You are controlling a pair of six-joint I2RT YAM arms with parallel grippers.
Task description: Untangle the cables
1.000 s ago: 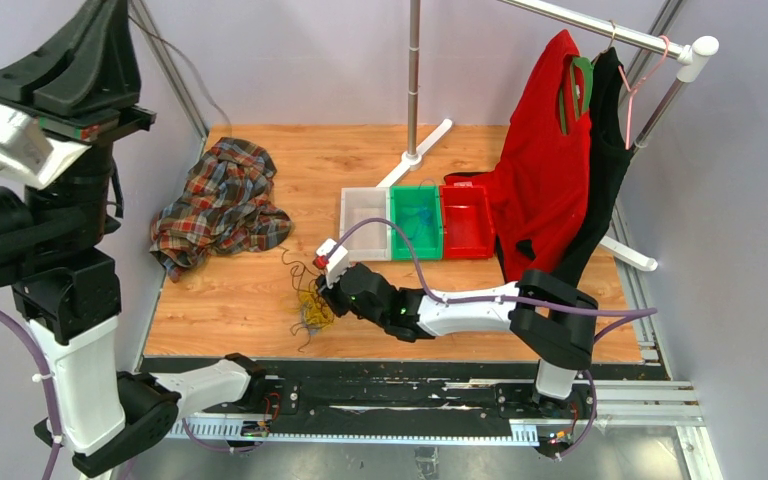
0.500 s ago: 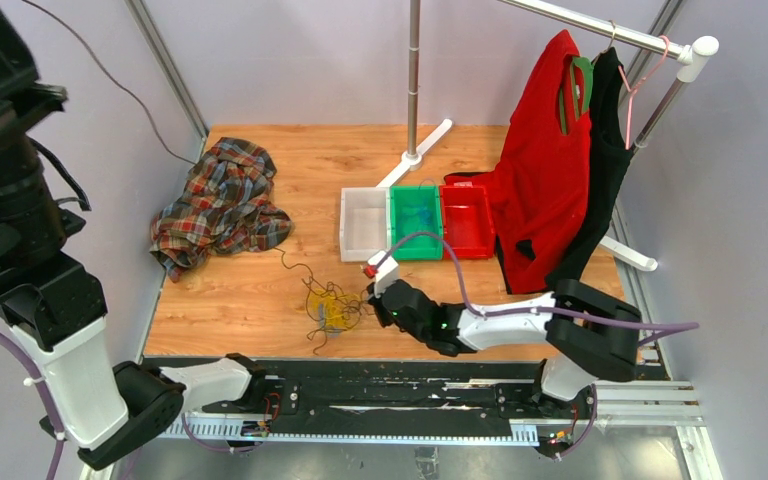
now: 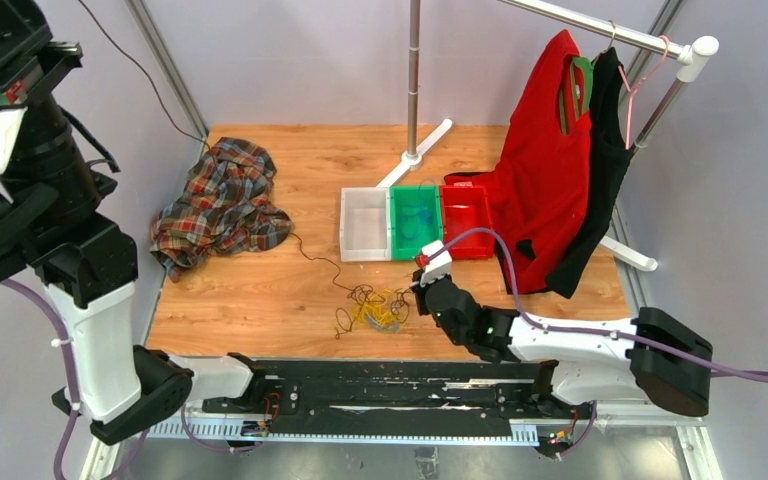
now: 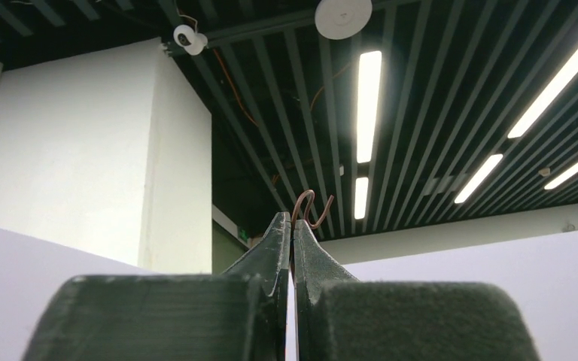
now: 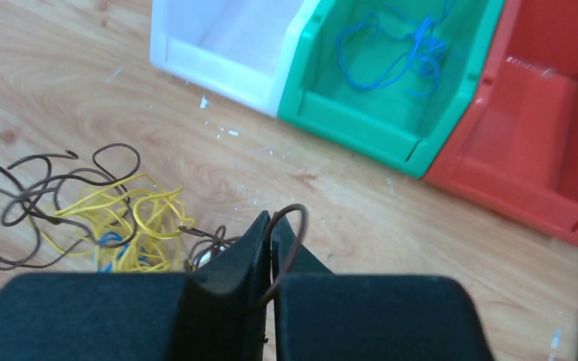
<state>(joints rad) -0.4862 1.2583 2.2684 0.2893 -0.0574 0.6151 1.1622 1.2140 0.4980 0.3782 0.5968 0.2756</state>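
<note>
The cables [image 3: 375, 308] lie as a small tangle of yellow, blue and dark brown wire on the wooden table, near its front edge. The yellow loops [image 5: 120, 222] show at the left of the right wrist view. My right gripper [image 5: 271, 226] sits just right of the tangle, shut on a dark brown cable loop [image 5: 292, 226]. My left gripper [image 4: 292, 226] points up at the ceiling, shut on a curled brown wire end [image 4: 312, 209]. A thin dark strand [image 3: 140, 68] runs down from the raised left arm [image 3: 50, 200] towards the tangle. A blue cable [image 5: 399, 53] lies in the green bin [image 5: 346, 124].
A white bin [image 3: 345, 225], the green bin [image 3: 415, 255] and a red bin [image 3: 467, 253] stand in a row behind the tangle. A plaid shirt [image 3: 220, 205] is heaped at the back left. Red [image 3: 545, 190] and black [image 3: 600, 170] garments hang on the rack at the right.
My right gripper has shut on the brown cable and drawn back to the right, dragging the tangle with it. The left arm has shifted at the left edge, still gripping its wire.
</note>
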